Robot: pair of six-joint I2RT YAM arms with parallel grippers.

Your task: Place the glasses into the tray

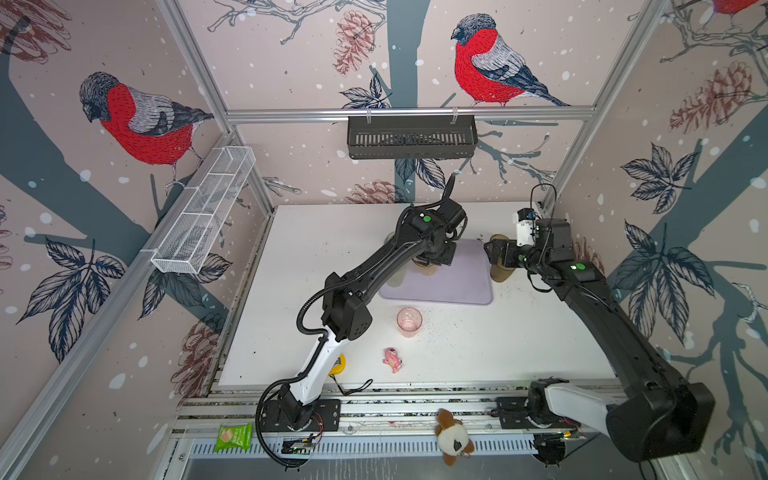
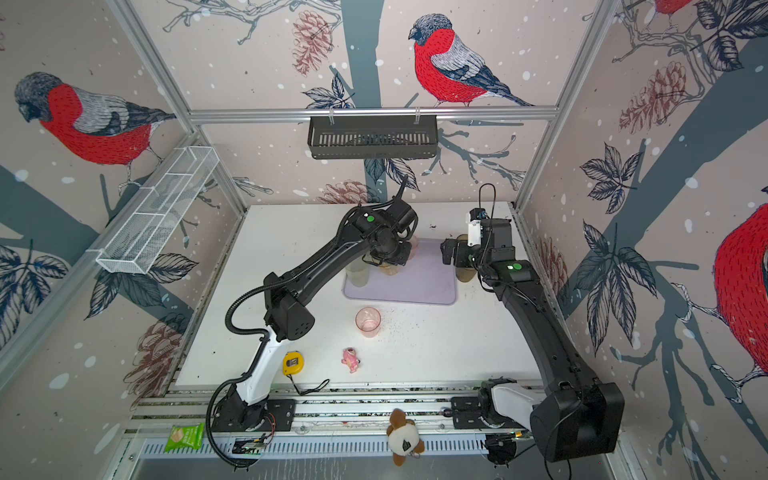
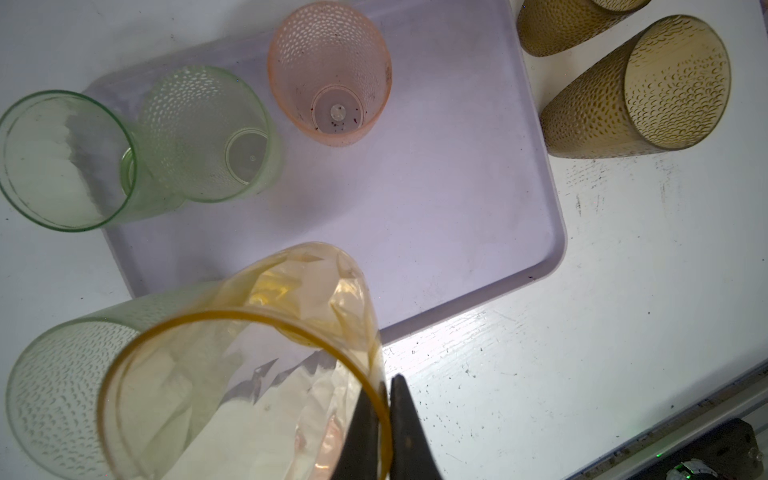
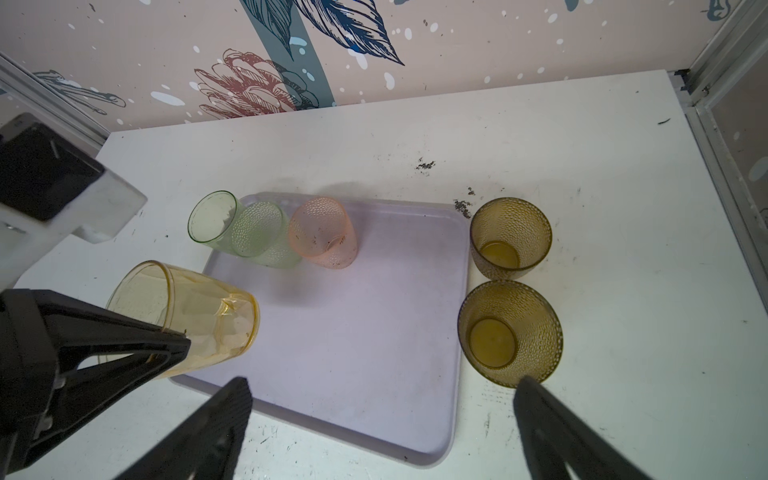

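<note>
A booth papered with bullfinches and pine cones closes in a white worktop (image 1: 519, 345). The left claw (image 3: 384, 390) is pressed together on the rim of the amber tumbler (image 3: 249, 361), with one finger inside the wall and one outside. It holds the tumbler at the edge of the lavender tray (image 4: 374, 332); whether the foot touches the tray cannot be told. Just beside it stands a frosted tumbler (image 3: 62, 395), its foot hidden behind the held one. Across the tray, a pink dotted tumbler (image 4: 324, 232) and a second frosted tumbler (image 4: 262, 237) stand upright inside the rim, close together. A green tumbler (image 4: 210, 216) stands upright next to the frosted one at the tray's corner, and it is unclear whether it stands inside the rim. The right claw (image 4: 380, 395) hangs spread wide and empty above the tray's other side, one finger close to a dark brown tumbler (image 4: 509, 332). That tumbler and a second dark brown tumbler (image 4: 511, 237) stand on the worktop just beside the tray. Well apart, toward the front, are a pink tumbler (image 1: 409, 321), a small pink toy (image 1: 392, 359) and a yellow tape measure (image 2: 293, 362).
</note>
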